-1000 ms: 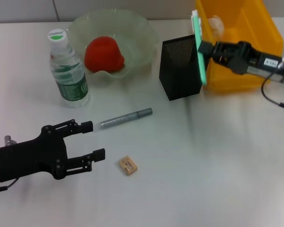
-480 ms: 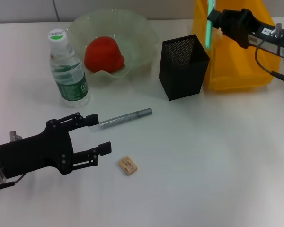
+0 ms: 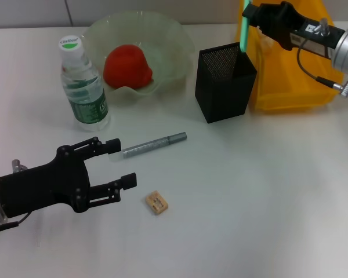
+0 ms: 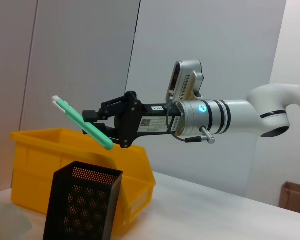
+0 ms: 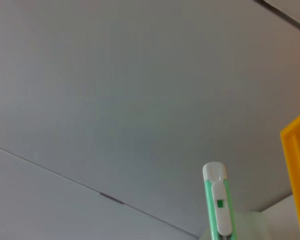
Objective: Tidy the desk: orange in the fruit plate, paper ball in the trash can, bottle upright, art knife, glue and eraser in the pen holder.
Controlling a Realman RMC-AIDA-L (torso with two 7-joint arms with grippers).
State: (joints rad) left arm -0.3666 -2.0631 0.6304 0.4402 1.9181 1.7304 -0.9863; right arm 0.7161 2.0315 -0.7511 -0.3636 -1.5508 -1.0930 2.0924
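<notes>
Right gripper (image 3: pixel 252 13) raised above the far right of the desk, fingers pinched on the green art knife (image 3: pixel 244 26). Knife tilted, lower tip just over the open mouth of the black mesh pen holder (image 3: pixel 223 87), white cap end uppermost. Same grip seen from the left wrist view: right gripper (image 4: pixel 102 125) clamped around the middle of the art knife (image 4: pixel 82 123), blade end slanting down toward the pen holder (image 4: pixel 80 207) but apart from its rim. In the right wrist view, only the white-and-green cap end of the art knife (image 5: pixel 217 205) visible, against a grey wall.

Yellow bin (image 3: pixel 301 58) just beside the pen holder, on its right, serving as the trash can; something pale inside, too hidden to name.

Left gripper (image 3: pixel 119 165) over the near left of the desk, fingers spread wide, holding nothing. Upper fingertip well above the near end of the grey glue stick (image 3: pixel 155 145), lying flat on the white desk (image 3: pixel 249 202). Tan eraser (image 3: pixel 156 202) lying well below the lower fingertip, apart from it.

Water bottle (image 3: pixel 84 87) upright with green-and-white cap, next to the pale green fruit plate (image 3: pixel 174 40). Orange-red fruit (image 3: pixel 127 66) sitting inside the plate.
</notes>
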